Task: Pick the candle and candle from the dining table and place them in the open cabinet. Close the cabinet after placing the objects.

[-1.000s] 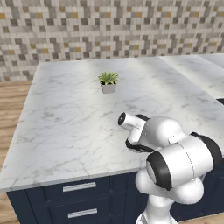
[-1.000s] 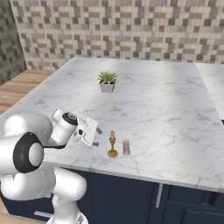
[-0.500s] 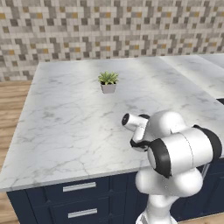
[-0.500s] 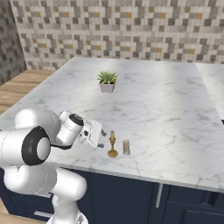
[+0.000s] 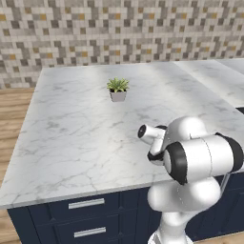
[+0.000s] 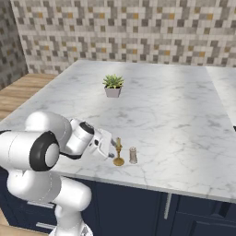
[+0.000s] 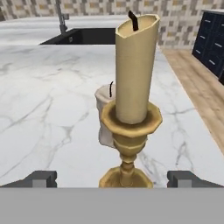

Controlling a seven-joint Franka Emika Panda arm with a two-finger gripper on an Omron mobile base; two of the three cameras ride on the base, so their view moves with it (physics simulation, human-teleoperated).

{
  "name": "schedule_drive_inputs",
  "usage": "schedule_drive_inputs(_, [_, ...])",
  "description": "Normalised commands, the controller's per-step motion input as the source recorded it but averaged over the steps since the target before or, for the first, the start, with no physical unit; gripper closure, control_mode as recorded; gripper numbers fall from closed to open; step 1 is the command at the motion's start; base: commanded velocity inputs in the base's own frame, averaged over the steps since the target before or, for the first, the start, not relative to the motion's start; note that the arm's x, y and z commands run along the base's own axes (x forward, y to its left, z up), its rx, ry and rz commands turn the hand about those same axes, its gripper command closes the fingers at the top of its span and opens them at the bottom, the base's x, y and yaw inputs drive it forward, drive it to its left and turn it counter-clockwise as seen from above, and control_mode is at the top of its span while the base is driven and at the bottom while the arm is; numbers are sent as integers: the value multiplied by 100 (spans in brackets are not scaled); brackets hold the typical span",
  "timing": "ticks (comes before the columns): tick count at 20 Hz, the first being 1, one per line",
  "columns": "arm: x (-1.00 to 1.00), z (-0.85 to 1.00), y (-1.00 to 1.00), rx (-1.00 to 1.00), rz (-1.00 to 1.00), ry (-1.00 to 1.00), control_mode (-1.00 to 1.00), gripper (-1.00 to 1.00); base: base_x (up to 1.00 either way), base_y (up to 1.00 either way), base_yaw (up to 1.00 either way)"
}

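two candles near the front edge of our dining table (image 5: 76, 138), past the potted plant (image 5: 117, 89); right base view: our gripper (image 6: 112, 148) level beside the taper (image 6: 118, 153), stub (image 6: 133, 155) just behind; hand view: fingertips (image 7: 40, 178) spread wide, empty, straddling the brass holder (image 7: 127, 151) for a side grasp.

In the left base view the robot's white arm covers the worktop's (image 5: 76, 138) near right edge, hiding both candles there. In the hand view the taper (image 7: 133, 70) and its brass holder (image 7: 127, 144) hide most of the stub (image 7: 105, 111), and the bottom band cuts off the holder's base.
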Motion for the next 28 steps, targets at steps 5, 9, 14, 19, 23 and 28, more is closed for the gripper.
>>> schedule_drive_inputs(5, [0, -19, -15, 0, -1, -1, -100, -100, 0, 0, 0])
schedule_drive_inputs(9, [0, -17, -11, 0, -1, -1, -100, -100, 0, 0, 0])
schedule_drive_inputs(14, [3, -16, -8, -1, -2, -1, -100, -100, 0, 0, 0])
schedule_drive_inputs(19, [3, -13, -4, 0, -2, 0, -100, -100, 0, 0, 0])
schedule_drive_inputs(23, [3, -7, -1, 0, -1, 0, -100, 100, 0, 0, 0])
schedule_drive_inputs(28, [0, 0, 0, 0, 0, 0, -100, 100, 0, 0, 0])
